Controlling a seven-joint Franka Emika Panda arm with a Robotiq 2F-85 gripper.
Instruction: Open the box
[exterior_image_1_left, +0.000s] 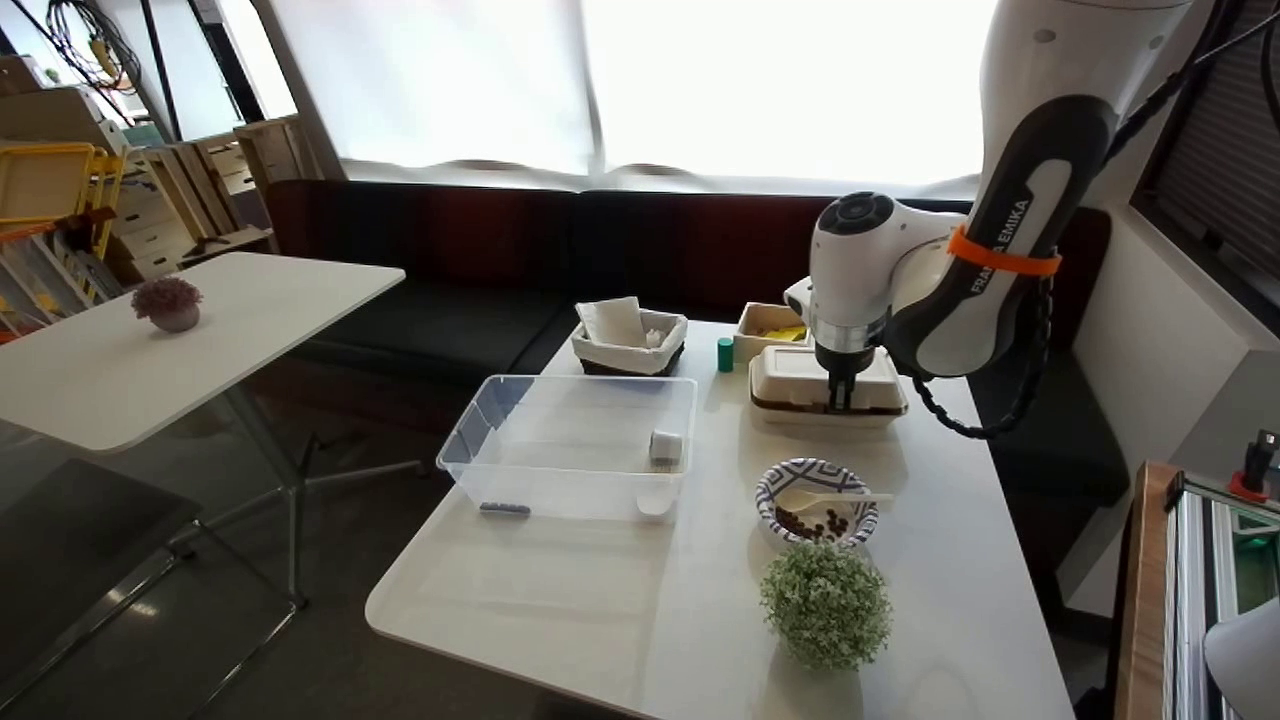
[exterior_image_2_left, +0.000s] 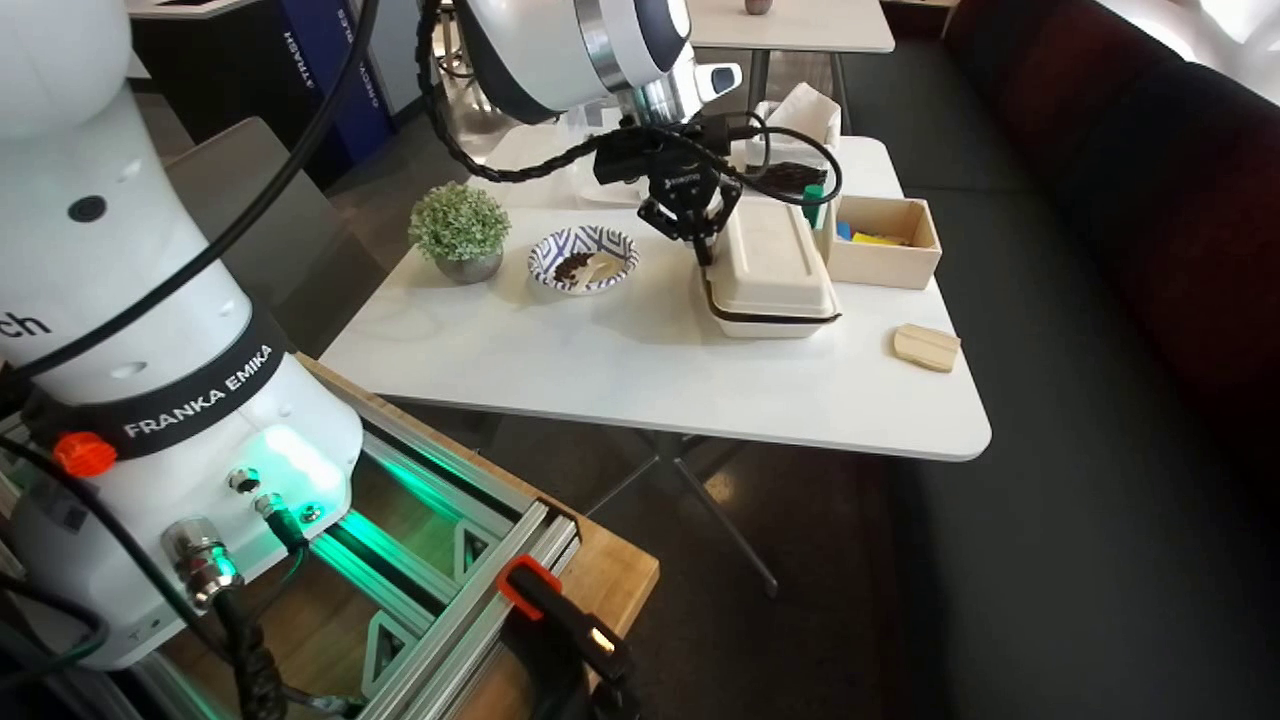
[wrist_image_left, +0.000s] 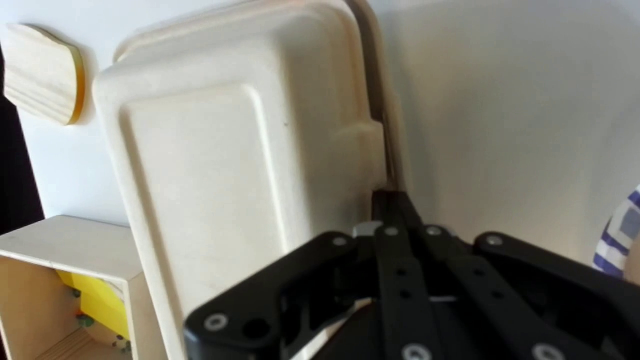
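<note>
Plastic tub (exterior_image_1_left: 580, 495), the see-through kind, sits leftmost on the nearer white table (exterior_image_1_left: 520, 580) in an exterior view, then there's a lined basket (exterior_image_1_left: 620, 356) just behind it, a little green cylinder (exterior_image_1_left: 725, 355), and a wooden bin (exterior_image_1_left: 750, 346) with something yellow (exterior_image_1_left: 782, 333) inside. Next over is a patterned bowl (exterior_image_1_left: 822, 468) with a spoon (exterior_image_1_left: 815, 497) in it, a leafy plant (exterior_image_1_left: 825, 605) just beside that, and the cream box (exterior_image_1_left: 785, 376) farther back near the bin, lid (exterior_image_2_left: 768, 255) down with a dark gap along the seam. Gripper (wrist_image_left: 390, 196) is pinched fully closed, its end right at that seam.
</note>
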